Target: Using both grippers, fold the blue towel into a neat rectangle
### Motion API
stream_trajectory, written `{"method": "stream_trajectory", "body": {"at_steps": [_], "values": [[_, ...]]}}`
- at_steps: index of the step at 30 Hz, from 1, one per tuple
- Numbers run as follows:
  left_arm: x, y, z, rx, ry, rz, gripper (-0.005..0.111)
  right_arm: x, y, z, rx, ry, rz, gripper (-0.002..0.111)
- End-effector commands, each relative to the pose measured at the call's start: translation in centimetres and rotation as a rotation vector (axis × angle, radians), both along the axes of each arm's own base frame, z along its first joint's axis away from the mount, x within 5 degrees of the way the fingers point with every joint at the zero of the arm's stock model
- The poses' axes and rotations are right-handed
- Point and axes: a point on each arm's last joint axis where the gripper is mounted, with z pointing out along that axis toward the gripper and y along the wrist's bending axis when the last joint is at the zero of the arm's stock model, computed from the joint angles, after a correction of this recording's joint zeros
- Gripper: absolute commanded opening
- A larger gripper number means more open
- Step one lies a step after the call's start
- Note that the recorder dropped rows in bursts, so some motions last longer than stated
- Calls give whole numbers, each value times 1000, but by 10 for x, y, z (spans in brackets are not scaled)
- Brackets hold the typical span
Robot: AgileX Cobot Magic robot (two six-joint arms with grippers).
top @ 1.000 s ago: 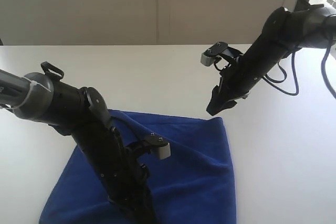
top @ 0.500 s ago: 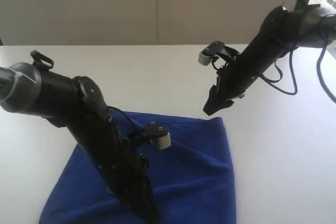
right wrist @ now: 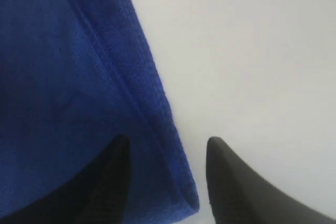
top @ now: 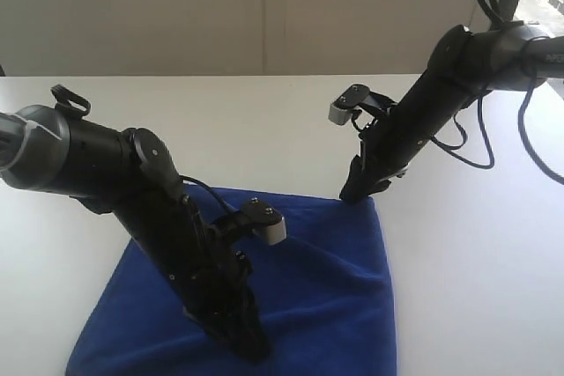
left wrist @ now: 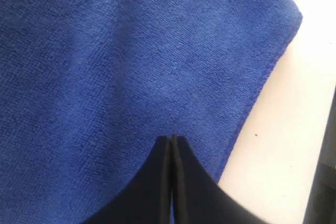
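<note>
The blue towel (top: 335, 288) lies spread on the white table (top: 264, 121), near the front edge. My left gripper (top: 256, 354) points down onto the towel's front part. In the left wrist view its jaws (left wrist: 171, 139) are pressed together with the towel's cloth between them, over the towel (left wrist: 131, 66) and close to its hem. My right gripper (top: 350, 195) is at the towel's far right corner. In the right wrist view it (right wrist: 168, 142) is open, one finger over the towel (right wrist: 63, 77) and the other over bare table, with the folded corner edge between them.
Bare white table (top: 476, 244) lies to the right of the towel and behind it. A pale wall (top: 220, 6) rises behind the table. Black cables (top: 471, 143) loop under the right arm. The left arm's body covers the towel's left middle.
The right gripper has come down and forward onto the towel's far right corner, and its jaws have narrowed a little. The left arm has shifted slightly, its tip now a little higher.
</note>
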Motion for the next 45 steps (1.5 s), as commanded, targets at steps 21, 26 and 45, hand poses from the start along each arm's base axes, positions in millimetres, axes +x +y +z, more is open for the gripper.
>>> {"method": "stream_trajectory", "body": {"at_steps": [21, 26, 45], "values": [[81, 97, -5, 230, -226, 515, 0, 12, 4, 67, 79, -170, -89, 42], [90, 102, -22, 288, -322, 482, 0, 7, 5, 84, 91, -181, -98, 42], [148, 97, 109, 384, -539, 415, 0, -11, 38, -12, 88, 278, -48, 0]]}}
